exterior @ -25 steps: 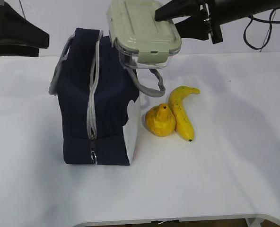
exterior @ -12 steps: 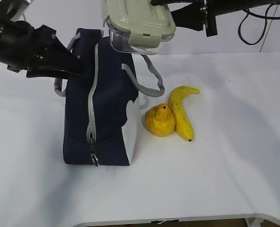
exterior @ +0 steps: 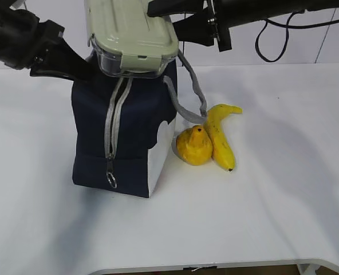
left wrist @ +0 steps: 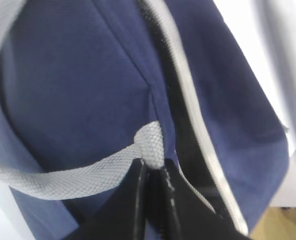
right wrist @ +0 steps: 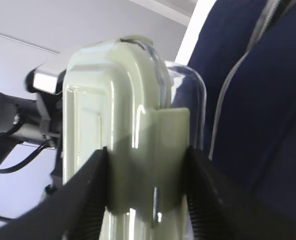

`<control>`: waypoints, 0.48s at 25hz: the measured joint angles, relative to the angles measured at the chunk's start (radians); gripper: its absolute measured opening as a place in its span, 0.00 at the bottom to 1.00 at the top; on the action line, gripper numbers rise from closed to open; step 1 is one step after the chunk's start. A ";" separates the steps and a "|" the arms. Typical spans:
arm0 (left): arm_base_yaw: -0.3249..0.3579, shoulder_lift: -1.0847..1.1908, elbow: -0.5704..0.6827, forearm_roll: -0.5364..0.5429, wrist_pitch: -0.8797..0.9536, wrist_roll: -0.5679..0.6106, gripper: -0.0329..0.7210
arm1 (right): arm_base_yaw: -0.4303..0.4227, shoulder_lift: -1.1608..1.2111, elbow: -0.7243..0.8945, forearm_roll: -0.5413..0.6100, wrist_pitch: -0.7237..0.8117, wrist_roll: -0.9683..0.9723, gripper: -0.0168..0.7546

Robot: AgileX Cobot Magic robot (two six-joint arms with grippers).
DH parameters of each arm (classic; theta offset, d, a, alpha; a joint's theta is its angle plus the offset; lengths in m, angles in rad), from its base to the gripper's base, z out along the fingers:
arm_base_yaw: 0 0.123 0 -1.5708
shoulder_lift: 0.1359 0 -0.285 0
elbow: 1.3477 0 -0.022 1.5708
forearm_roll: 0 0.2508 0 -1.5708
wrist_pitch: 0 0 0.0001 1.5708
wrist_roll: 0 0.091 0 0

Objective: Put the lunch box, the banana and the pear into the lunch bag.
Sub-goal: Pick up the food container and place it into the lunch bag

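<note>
- Exterior view: right gripper (exterior: pixel 178 20) clamps the right side of the clear rectangular lunch box with the pale sage-green snap lid (exterior: pixel 130 34), carried flat, directly above the top of the boxy navy-blue fabric lunch bag (exterior: pixel 123 134). Left gripper (exterior: pixel 81 69) sits at the bag's upper left edge; its jaws are hidden here. Squat yellow-orange pear (exterior: pixel 194 146) and curved yellow banana (exterior: pixel 220 134) lie on the white table (exterior: pixel 284 172), touching each other, below the right gripper and beside the bag.
- Left wrist view: left gripper (left wrist: pixel 150 172) pinched closed on the grey webbing handle (left wrist: pixel 88 172), just beside the grey zipper (left wrist: pixel 188 107); dark gap of the opening runs ahead of the fingertips.
- Right wrist view: both pads of the right gripper (right wrist: pixel 145 185) press the box's sides at the latch; bag fabric lies right of the jaws.
- Judgement: box looks wider than the visible gap. Left should pull the handle outward to spread the mouth; right should tip the box end-down, align it along the zipper, then lower slowly.
</note>
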 joint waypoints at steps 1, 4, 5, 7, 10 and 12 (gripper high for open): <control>0.000 0.000 -0.013 0.002 0.013 0.000 0.05 | 0.001 0.011 0.000 0.004 -0.001 0.000 0.50; 0.000 0.000 -0.047 0.013 0.047 0.000 0.04 | 0.001 0.048 0.000 0.005 -0.015 -0.004 0.50; 0.000 0.000 -0.058 0.020 0.052 0.000 0.04 | 0.001 0.055 0.000 0.005 -0.024 -0.006 0.50; 0.000 0.000 -0.069 0.029 0.061 0.000 0.04 | 0.001 0.071 0.000 -0.006 -0.038 -0.008 0.50; 0.006 -0.008 -0.073 0.033 0.065 0.000 0.04 | 0.001 0.100 0.000 -0.031 -0.060 -0.010 0.50; 0.009 -0.018 -0.073 0.033 0.065 0.000 0.04 | 0.001 0.124 0.000 -0.057 -0.082 -0.010 0.50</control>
